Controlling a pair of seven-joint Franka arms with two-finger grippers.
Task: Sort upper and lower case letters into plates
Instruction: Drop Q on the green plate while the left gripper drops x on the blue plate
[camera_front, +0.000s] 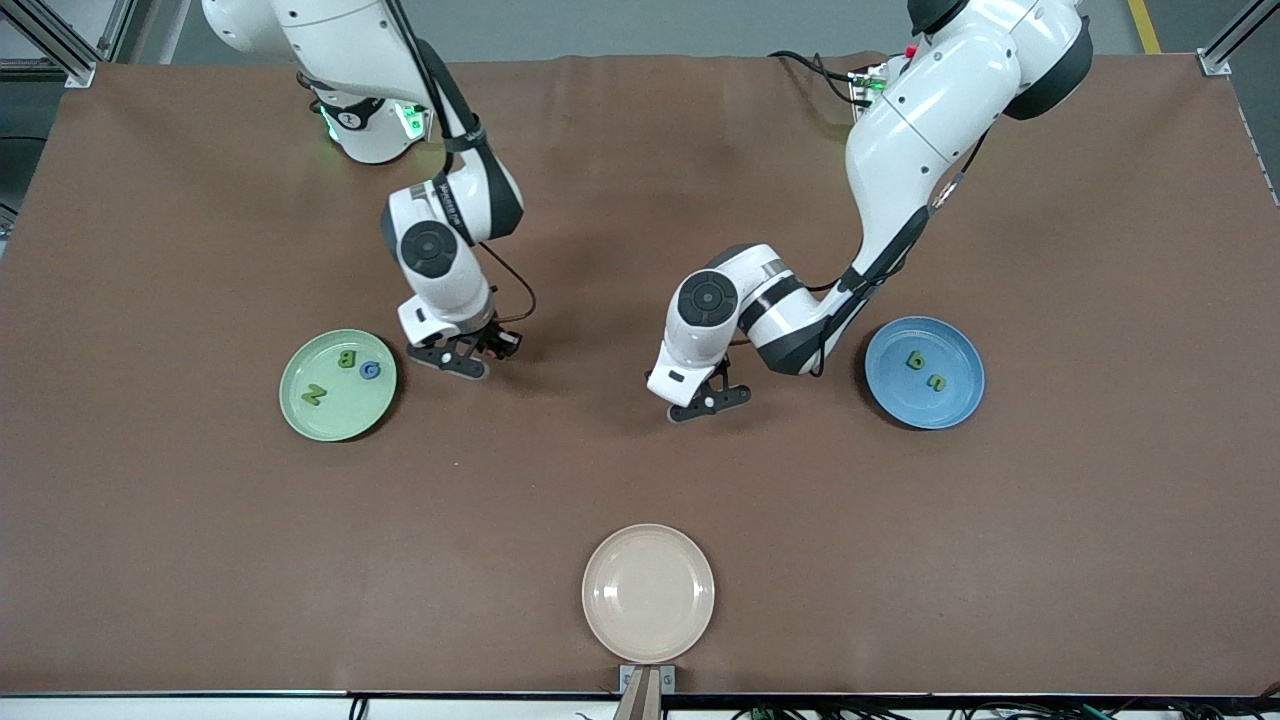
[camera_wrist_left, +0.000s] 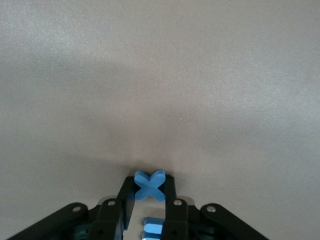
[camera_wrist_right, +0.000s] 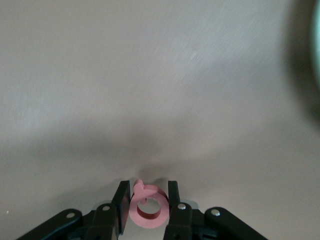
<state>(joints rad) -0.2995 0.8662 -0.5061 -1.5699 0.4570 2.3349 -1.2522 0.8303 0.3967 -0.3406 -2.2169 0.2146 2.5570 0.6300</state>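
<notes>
Two letters are being gripped: the left gripper (camera_wrist_left: 150, 192) is clamping a blue X (camera_wrist_left: 149, 184) mid-table, and the right gripper (camera_wrist_right: 145, 202) is pinching a pink letter (camera_wrist_right: 147, 204) beside the green plate (camera_front: 338, 385). Judged step: lifting; next, carrying each to the matching plate, possibly the blue plate (camera_front: 924, 372).

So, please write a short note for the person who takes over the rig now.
Left gripper: shut on blue x, low over the mat between the plates.
Right gripper: shut on pink letter, beside green plate.
Done: three letters lie in green plate, two in blue plate.
Left: place both held letters and the loose blue one by the left gripper. Beige plate is empty.
</notes>
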